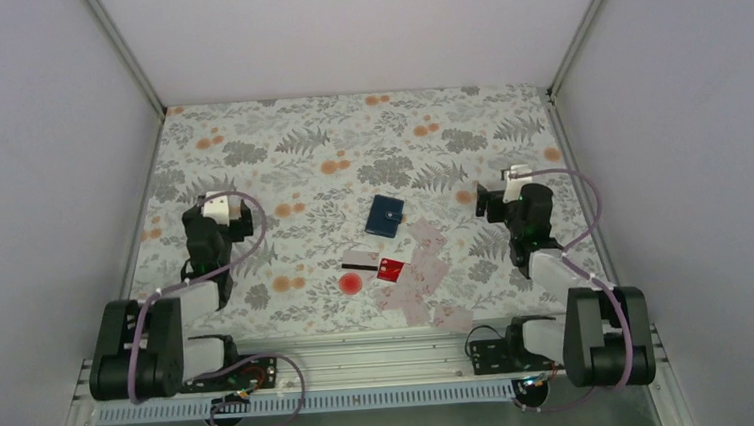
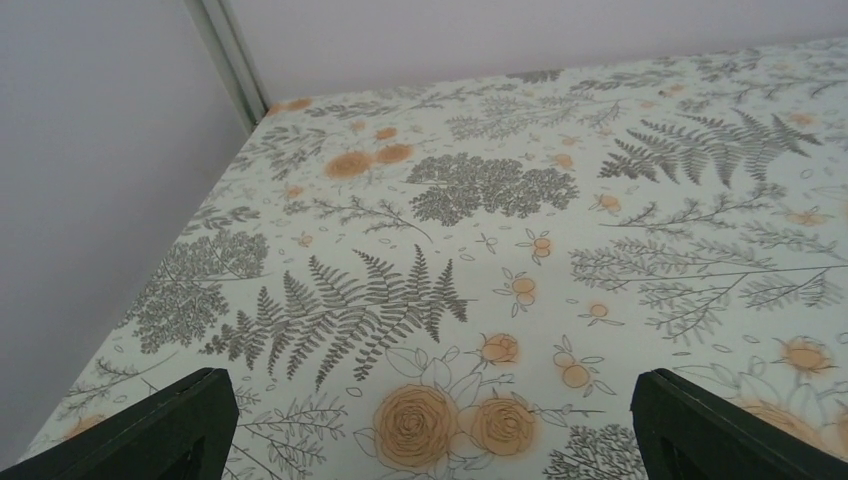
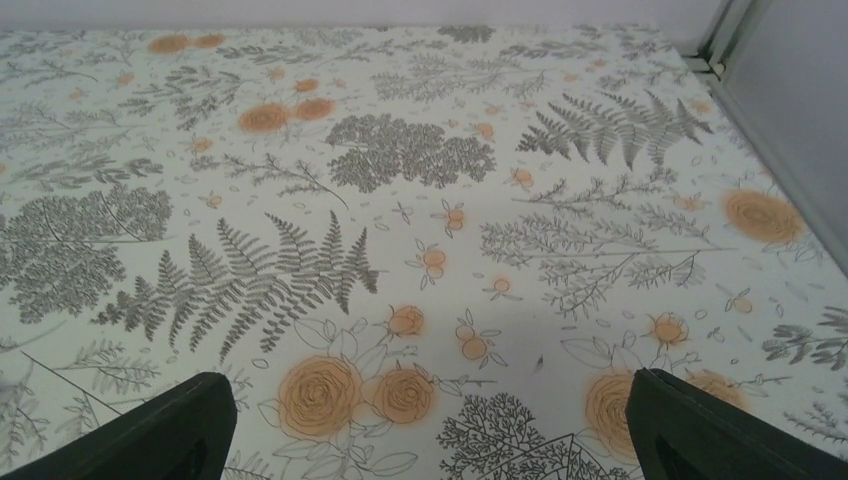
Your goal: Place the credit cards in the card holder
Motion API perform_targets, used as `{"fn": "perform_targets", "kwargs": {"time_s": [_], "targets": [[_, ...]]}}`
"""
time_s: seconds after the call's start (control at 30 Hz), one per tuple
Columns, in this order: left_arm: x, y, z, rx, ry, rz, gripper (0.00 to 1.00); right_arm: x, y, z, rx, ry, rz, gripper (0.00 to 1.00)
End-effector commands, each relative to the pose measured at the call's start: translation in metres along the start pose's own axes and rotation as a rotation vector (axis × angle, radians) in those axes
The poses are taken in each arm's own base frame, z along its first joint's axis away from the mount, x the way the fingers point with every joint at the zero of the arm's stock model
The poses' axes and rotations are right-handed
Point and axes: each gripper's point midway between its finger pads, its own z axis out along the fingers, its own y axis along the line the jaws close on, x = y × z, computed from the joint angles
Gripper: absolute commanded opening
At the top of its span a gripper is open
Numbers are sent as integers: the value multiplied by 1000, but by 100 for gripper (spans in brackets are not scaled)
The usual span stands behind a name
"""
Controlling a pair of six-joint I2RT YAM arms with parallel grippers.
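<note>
The dark navy card holder (image 1: 386, 214) lies closed on the floral table near its middle. Several credit cards (image 1: 419, 273) lie loose below it and to its right: pale pink ones, a whitish card with a black stripe (image 1: 358, 261) and a red card (image 1: 390, 268). My left gripper (image 1: 220, 206) is open and empty at the table's left, well apart from them. My right gripper (image 1: 513, 180) is open and empty at the right. In both wrist views only the dark fingertips (image 2: 160, 430) (image 3: 160, 430), bare cloth and walls show; cards and holder are out of view.
A red round spot (image 1: 350, 284) sits on the cloth beside the striped card. Grey walls with metal corner posts (image 1: 126, 50) close the table on three sides. The metal rail (image 1: 363, 359) with the arm bases runs along the near edge.
</note>
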Motion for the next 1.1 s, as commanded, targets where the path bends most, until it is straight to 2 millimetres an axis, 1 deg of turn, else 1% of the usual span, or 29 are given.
{"fn": "perform_targets", "kwargs": {"time_s": [0.0, 0.07, 0.13, 0.17, 0.2, 0.27, 0.33, 0.37, 0.4, 0.43, 0.47, 0.53, 0.67, 0.87, 0.93, 0.97, 1.0, 1.03, 1.07], "targets": [[-35, 1, 13, 39, -157, -19, 98, -6, -8, 2, -15, -115, 30, 99], [-41, -1, 21, 71, -178, -13, 96, -11, -12, 6, -13, -143, 36, 99], [-40, -6, 34, 124, -146, -16, 89, -19, -10, 13, -40, -173, 42, 99], [-40, -8, 37, 135, -140, -15, 88, -25, -8, 17, -60, -189, 38, 99], [-45, -10, 35, 153, -167, -16, 89, -28, -5, 23, -81, -190, 35, 99], [-42, -18, 27, 191, -221, -4, 93, -35, 2, 34, -134, -202, 19, 99], [-34, -18, 34, 186, -192, -1, 95, -43, 9, 41, -182, -222, 14, 99], [-37, -21, 34, 188, -200, 8, 95, -45, 12, 45, -207, -231, 6, 99], [-36, -22, 29, 195, -217, 16, 99, -43, 15, 49, -226, -225, -5, 99], [-31, -23, 26, 193, -226, 15, 100, -40, 16, 54, -235, -212, -6, 99], [-33, -23, 25, 192, -242, 16, 100, -38, 17, 55, -239, -202, -8, 99], [-29, -23, 27, 189, -222, 16, 100, -38, 21, 51, -257, -214, -22, 99], [-30, -22, 28, 175, -221, 14, 100, -38, 22, 50, -262, -217, -28, 99], [-30, -21, 28, 166, -221, 13, 100, -39, 23, 41, -256, -256, -37, 99], [-30, -21, 28, 165, -221, 12, 100, -39, 20, 37, -211, -276, -34, 99], [-30, -21, 28, 165, -220, 12, 100, -40, 14, 33, -159, -301, -26, 99], [-30, -21, 28, 165, -219, 12, 100, -41, 13, 24, -132, -361, -21, 99], [-30, -21, 28, 164, -219, 13, 100, -34, 13, 22, -129, -348, -18, 99], [-30, -21, 28, 164, -219, 13, 100, -31, 13, 27, -130, -317, -16, 99]]}}
